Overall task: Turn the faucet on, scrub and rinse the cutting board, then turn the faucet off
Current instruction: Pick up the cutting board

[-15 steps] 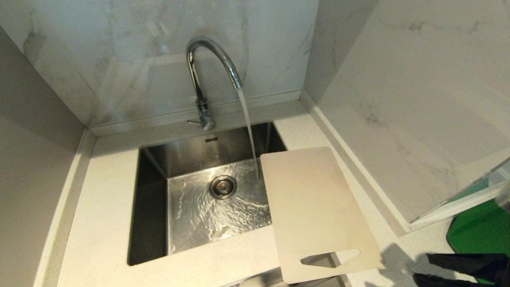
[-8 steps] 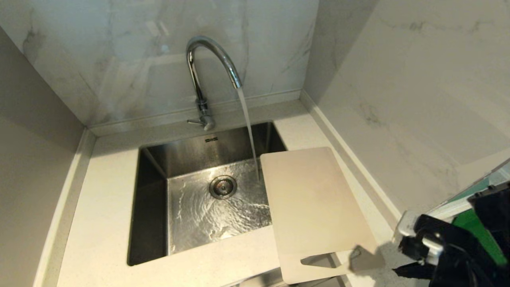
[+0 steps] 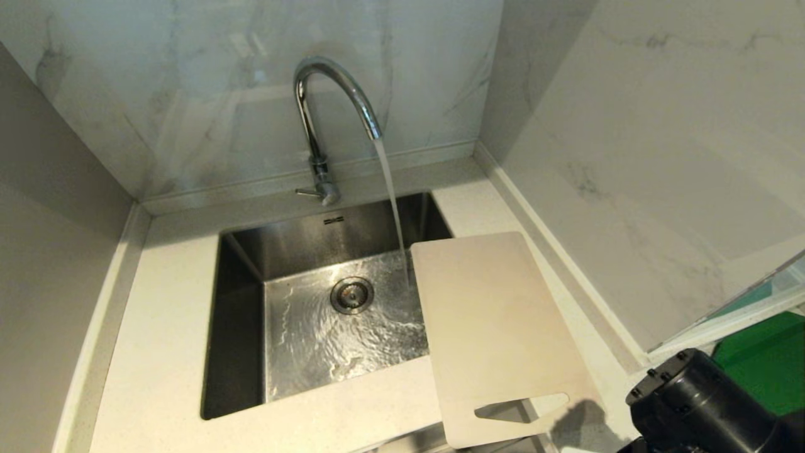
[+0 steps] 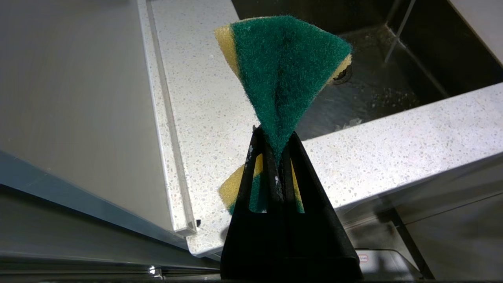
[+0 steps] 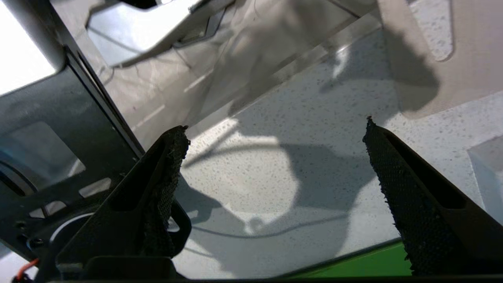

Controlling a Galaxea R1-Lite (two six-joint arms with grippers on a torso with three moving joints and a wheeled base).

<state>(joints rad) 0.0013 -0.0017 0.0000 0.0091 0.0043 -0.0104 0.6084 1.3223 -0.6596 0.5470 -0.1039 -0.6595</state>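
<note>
The chrome faucet (image 3: 314,113) is running, and its stream falls into the steel sink (image 3: 242,314). A cream cutting board (image 3: 497,333) lies flat on the counter to the right of the sink, with its handle slot near the front edge and one side overhanging the basin. My right gripper (image 5: 275,125) is open and empty over the speckled counter, and the slotted end of the cutting board (image 5: 471,47) lies just beyond its fingertips. Only the right arm (image 3: 698,402) shows in the head view, at the bottom right. My left gripper (image 4: 275,135) is shut on a green-and-yellow sponge (image 4: 287,63), near the counter's front left corner.
A green mat (image 3: 764,362) lies on the counter at the far right, behind the right arm. Marble walls close in the back and right sides. The faucet's small lever (image 3: 308,193) sticks out to the left at its base. A drain (image 3: 352,294) sits in the sink floor.
My right arm has come down at the bottom right of the head view and now stands by the board's slotted end. The water keeps running and the board has not moved.
</note>
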